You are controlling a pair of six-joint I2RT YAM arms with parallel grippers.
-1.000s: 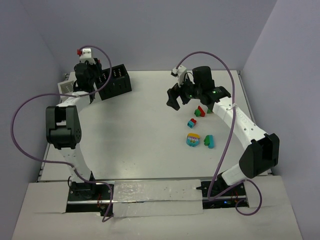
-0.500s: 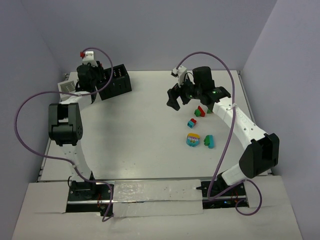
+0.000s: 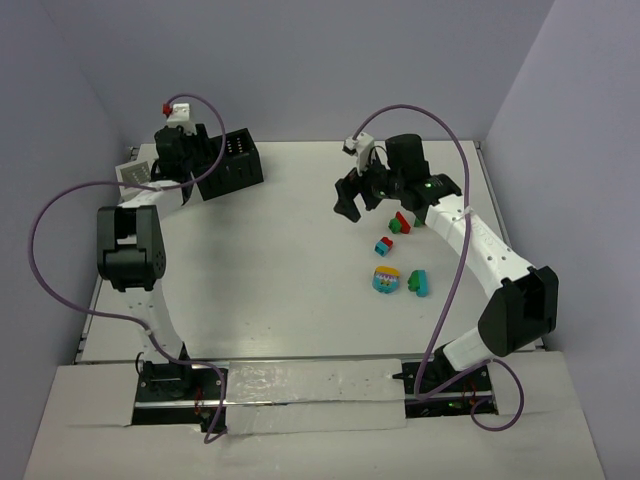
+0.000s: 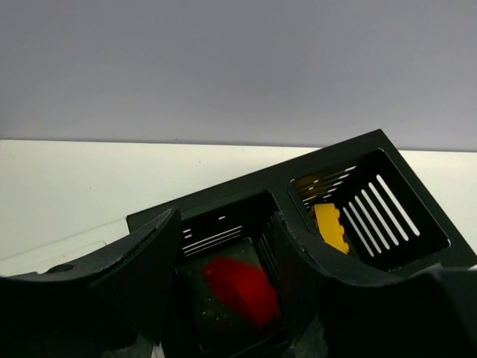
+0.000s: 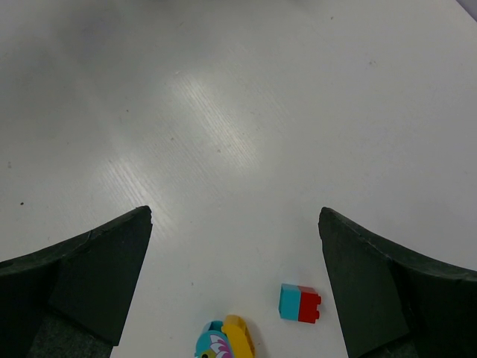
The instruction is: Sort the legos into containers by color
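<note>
My left gripper (image 4: 226, 224) hangs over the black container (image 4: 417, 224), open. A blurred red lego (image 4: 242, 287) lies loose between its fingers inside one compartment. A yellow lego (image 4: 330, 227) sits in the compartment to the right. In the top view the left gripper (image 3: 205, 165) is at the black container (image 3: 235, 165). My right gripper (image 3: 350, 195) hovers open and empty over the table, left of a red-green lego (image 3: 402, 222). Below it are a teal-red lego (image 5: 300, 302) and a rounded cyan-and-yellow piece (image 5: 227, 339).
A green-teal lego (image 3: 417, 283) lies right of the rounded piece (image 3: 386, 280). The white container (image 3: 135, 172) stands at the table's left edge, partly hidden behind the left arm. Walls close in the table at the back and on both sides.
The left jaws have spread and let go of the red lego, which now drops into the black container's compartment. The right arm has not moved.
</note>
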